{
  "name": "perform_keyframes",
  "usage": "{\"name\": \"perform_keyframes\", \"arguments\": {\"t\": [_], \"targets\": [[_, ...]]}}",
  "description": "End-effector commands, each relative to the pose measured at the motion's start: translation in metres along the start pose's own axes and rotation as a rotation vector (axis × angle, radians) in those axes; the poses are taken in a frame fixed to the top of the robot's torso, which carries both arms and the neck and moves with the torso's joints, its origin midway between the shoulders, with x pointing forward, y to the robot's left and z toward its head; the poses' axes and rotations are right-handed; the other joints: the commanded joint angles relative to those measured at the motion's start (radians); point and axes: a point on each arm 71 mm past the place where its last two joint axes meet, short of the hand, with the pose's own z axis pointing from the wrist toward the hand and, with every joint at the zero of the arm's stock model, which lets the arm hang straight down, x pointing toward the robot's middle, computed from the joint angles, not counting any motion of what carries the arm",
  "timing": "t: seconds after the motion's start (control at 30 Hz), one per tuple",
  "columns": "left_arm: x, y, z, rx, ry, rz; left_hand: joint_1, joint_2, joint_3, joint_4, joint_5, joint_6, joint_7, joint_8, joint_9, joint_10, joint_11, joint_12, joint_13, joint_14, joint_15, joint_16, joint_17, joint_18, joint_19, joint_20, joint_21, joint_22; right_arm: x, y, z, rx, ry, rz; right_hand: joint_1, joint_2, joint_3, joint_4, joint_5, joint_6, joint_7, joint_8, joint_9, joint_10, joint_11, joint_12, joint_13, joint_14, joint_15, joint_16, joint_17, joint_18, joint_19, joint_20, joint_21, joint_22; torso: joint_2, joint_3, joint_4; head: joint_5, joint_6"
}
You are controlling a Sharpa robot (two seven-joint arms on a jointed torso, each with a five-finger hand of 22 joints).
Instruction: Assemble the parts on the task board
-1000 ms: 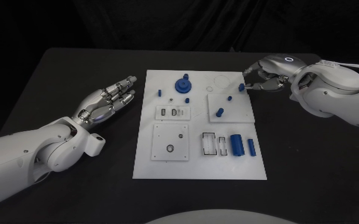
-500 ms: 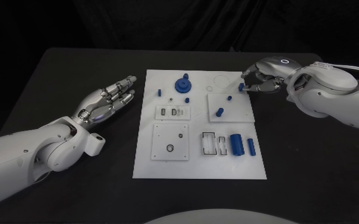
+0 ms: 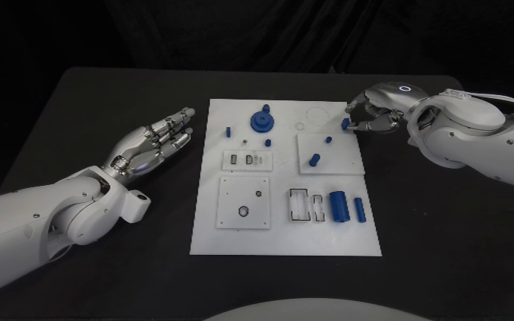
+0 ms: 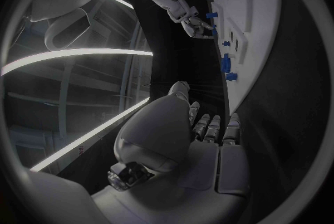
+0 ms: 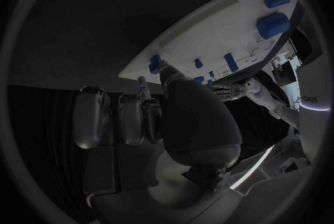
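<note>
The white task board (image 3: 281, 228) lies in the middle of the black table. My right hand (image 3: 377, 116) is at the board's far right edge and reaches around a small blue part (image 3: 346, 123) standing on the board. The same small blue part (image 5: 155, 63) shows at the fingertips in the right wrist view. My left hand (image 3: 157, 145) lies open to the left of the board, fingers stretched and holding nothing. A blue gear (image 3: 262, 121), a blue peg (image 3: 314, 160) and two blue cylinders (image 3: 339, 207) are on the board.
Small blue pegs (image 3: 227, 131) stand near the board's far left. White insets with slots (image 3: 305, 207) and a square plate (image 3: 244, 203) occupy its near half. Bare black table lies on both sides of the board.
My right forearm has drawn in slightly towards the board, while the small blue part stays at the same spot. The left hand has not moved.
</note>
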Motion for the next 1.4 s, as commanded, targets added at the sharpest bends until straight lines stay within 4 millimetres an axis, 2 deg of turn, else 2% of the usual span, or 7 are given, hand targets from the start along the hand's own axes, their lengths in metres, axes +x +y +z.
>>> {"name": "perform_keyframes", "arguments": {"t": [0.03, 0.47, 0.57, 0.6, 1.07, 1.4], "targets": [[0.0022, -0.0099, -0.0001, 0.131, 0.012, -0.010, -0.005, -0.001, 0.005, 0.000, 0.004, -0.003, 0.001, -0.002, 0.001, 0.001, 0.005, 0.003, 0.001, -0.002, 0.002, -0.004, -0.001, 0.019, 0.000, 0.005, 0.003, 0.001, 0.0037, -0.0026, -0.0002, 0.036, 0.017, -0.004, 0.009, 0.003, -0.003, -0.001, 0.006, 0.006, 0.002, 0.002, 0.002, 0.087, 0.000, -0.001, 0.245, 0.068, -0.003, -0.003, 0.139, 0.005, -0.009, 0.000, -0.004, 0.122, 0.000, 0.0004, 0.0006, 0.001, -0.002], [0.0012, -0.0094, -0.0006, 0.127, 0.012, -0.010, -0.004, -0.002, 0.006, -0.001, 0.004, -0.004, 0.000, -0.002, 0.001, 0.001, 0.006, 0.003, 0.001, -0.002, 0.003, -0.004, -0.001, 0.019, 0.000, 0.005, 0.003, 0.001, 0.0082, 0.0003, 0.0002, 0.027, 0.026, -0.001, 0.018, 0.000, -0.009, -0.001, 0.000, 0.024, 0.001, 0.009, 0.008, 0.087, 0.001, -0.002, 0.244, 0.066, -0.003, -0.010, 0.133, 0.006, -0.010, 0.000, -0.007, 0.121, 0.000, 0.0002, -0.0007, 0.003, -0.004], [0.0012, -0.0093, -0.0006, 0.126, 0.012, -0.011, -0.004, -0.002, 0.006, -0.001, 0.004, -0.004, 0.000, -0.002, 0.001, 0.001, 0.006, 0.003, 0.001, -0.002, 0.003, -0.004, -0.001, 0.019, 0.000, 0.005, 0.003, 0.001, 0.0087, 0.0007, 0.0005, 0.026, 0.028, -0.001, 0.022, 0.001, -0.009, -0.001, 0.009, 0.030, 0.001, 0.011, 0.010, 0.087, 0.000, -0.002, 0.244, 0.066, -0.003, -0.011, 0.132, 0.006, -0.010, 0.000, -0.009, 0.121, 0.000, 0.0006, -0.0009, 0.003, -0.005], [0.0011, -0.0092, -0.0006, 0.125, 0.012, -0.011, -0.004, -0.002, 0.006, -0.001, 0.004, -0.004, 0.000, -0.002, 0.001, 0.001, 0.006, 0.003, 0.001, -0.002, 0.003, -0.004, -0.001, 0.019, 0.000, 0.005, 0.003, 0.001, 0.0088, 0.0008, 0.0006, 0.026, 0.030, -0.001, 0.028, 0.001, -0.010, -0.002, 0.027, 0.034, 0.001, 0.012, 0.014, 0.086, 0.000, -0.002, 0.244, 0.066, -0.004, -0.012, 0.131, 0.007, -0.010, 0.000, -0.010, 0.121, 0.000, 0.0006, -0.0009, 0.003, -0.005], [0.0006, -0.0085, -0.0003, 0.119, 0.013, -0.011, -0.004, -0.003, 0.007, -0.001, 0.001, -0.005, -0.001, -0.003, 0.000, 0.001, 0.008, 0.003, 0.001, -0.002, 0.005, -0.004, -0.001, 0.019, 0.000, 0.006, 0.004, 0.001, 0.0112, 0.0037, 0.0034, 0.018, 0.039, -0.003, 0.030, 0.002, -0.010, -0.002, 0.031, 0.037, 0.001, 0.013, 0.015, 0.084, 0.000, -0.004, 0.242, 0.066, -0.004, -0.015, 0.129, 0.007, -0.011, 0.000, -0.014, 0.119, 0.000, 0.0001, -0.0010, 0.003, -0.007], [0.0006, -0.0080, 0.0000, 0.116, 0.014, -0.011, -0.005, -0.003, 0.008, -0.001, 0.000, -0.006, 0.000, -0.003, 0.000, 0.001, 0.009, 0.003, 0.001, -0.002, 0.006, -0.004, -0.001, 0.019, 0.000, 0.007, 0.003, 0.001, 0.0130, 0.0045, 0.0050, 0.015, 0.043, -0.004, 0.030, 0.008, -0.011, 0.001, 0.050, 0.044, 0.000, 0.014, 0.021, 0.083, -0.001, -0.005, 0.241, 0.066, -0.004, -0.016, 0.128, 0.008, -0.012, 0.000, -0.017, 0.118, 0.000, 0.0002, -0.0003, 0.003, -0.008]]}}
